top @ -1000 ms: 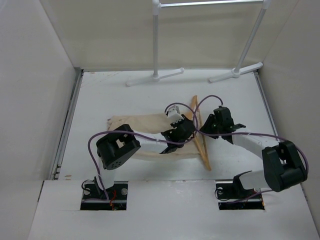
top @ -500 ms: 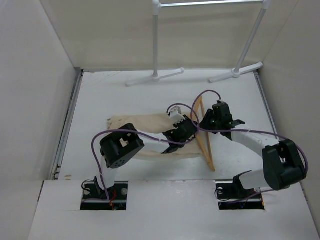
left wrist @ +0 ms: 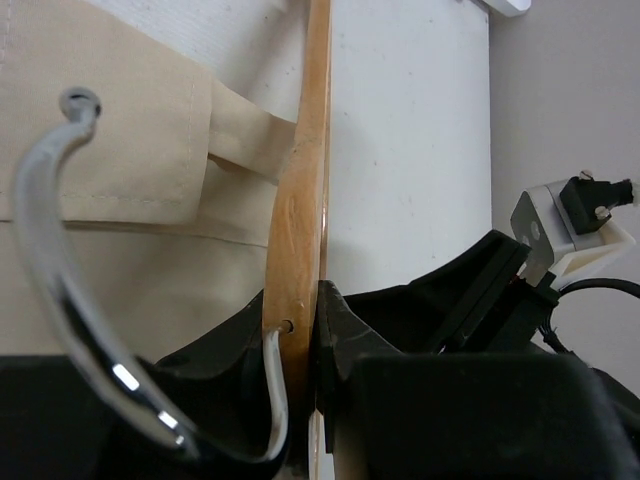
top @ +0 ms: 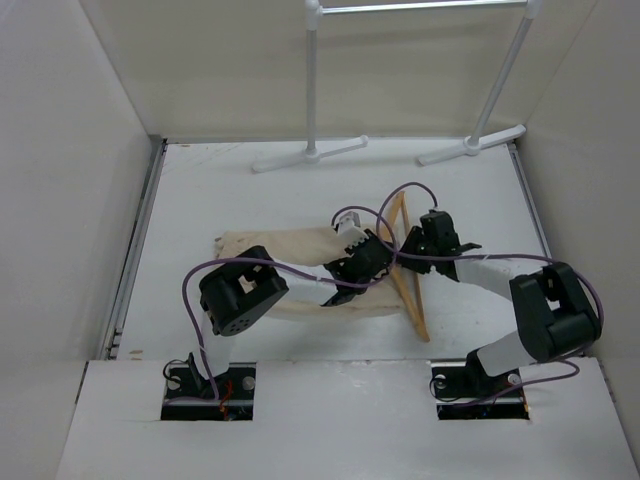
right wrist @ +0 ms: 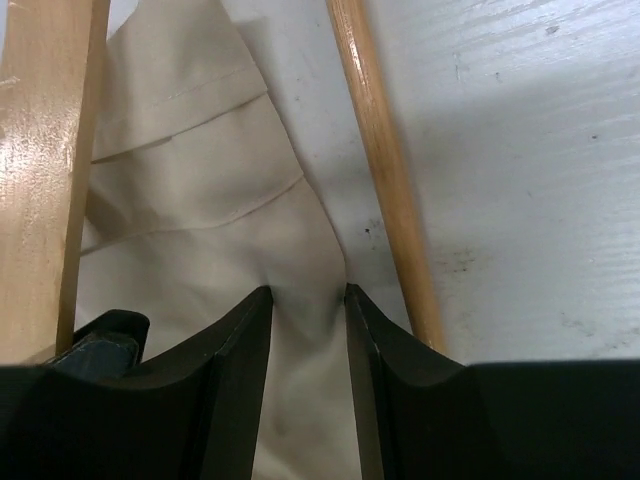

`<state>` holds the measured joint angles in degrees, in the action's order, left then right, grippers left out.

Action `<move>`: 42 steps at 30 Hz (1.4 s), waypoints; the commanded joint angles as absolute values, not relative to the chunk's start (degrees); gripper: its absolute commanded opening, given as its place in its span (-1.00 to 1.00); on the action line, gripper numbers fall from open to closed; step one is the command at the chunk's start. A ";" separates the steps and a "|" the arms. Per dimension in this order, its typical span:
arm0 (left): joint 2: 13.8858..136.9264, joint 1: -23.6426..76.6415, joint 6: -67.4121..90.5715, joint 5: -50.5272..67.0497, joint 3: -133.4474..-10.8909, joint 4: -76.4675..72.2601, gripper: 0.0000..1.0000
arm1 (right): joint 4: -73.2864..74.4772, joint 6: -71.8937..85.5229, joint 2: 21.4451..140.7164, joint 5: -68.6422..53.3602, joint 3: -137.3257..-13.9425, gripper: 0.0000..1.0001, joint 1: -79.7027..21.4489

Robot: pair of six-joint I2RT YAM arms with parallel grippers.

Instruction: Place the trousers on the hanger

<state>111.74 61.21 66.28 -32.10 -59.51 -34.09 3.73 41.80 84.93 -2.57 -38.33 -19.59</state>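
Hanger (left wrist: 298,200) gripped, trousers (right wrist: 190,190) not yet.
My left gripper (left wrist: 318,300) clamps the hanger's wood beside its metal hook (left wrist: 60,280); my right gripper (right wrist: 308,300) is closing on a trousers fold between the hanger's bars, on the table (top: 200,200).

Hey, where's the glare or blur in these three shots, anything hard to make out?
Top external view: even, soft light, barely any shadow on the table. Left wrist view: the metal hook is close and blurred, with bright glints, while the hanger wood is sharper. Right wrist view: sheen on the hanger's flat arm at left, and the trousers seams are crisp.
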 commanded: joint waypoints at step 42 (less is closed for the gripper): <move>80.68 52.51 38.16 -30.40 -41.21 -17.94 -0.97 | 11.78 41.84 80.59 -0.27 -45.70 -0.83 -3.91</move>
<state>82.24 51.16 46.54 -29.15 -37.74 -22.24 15.07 42.19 79.81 -2.44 -43.42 -3.46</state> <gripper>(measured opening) 0.142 0.087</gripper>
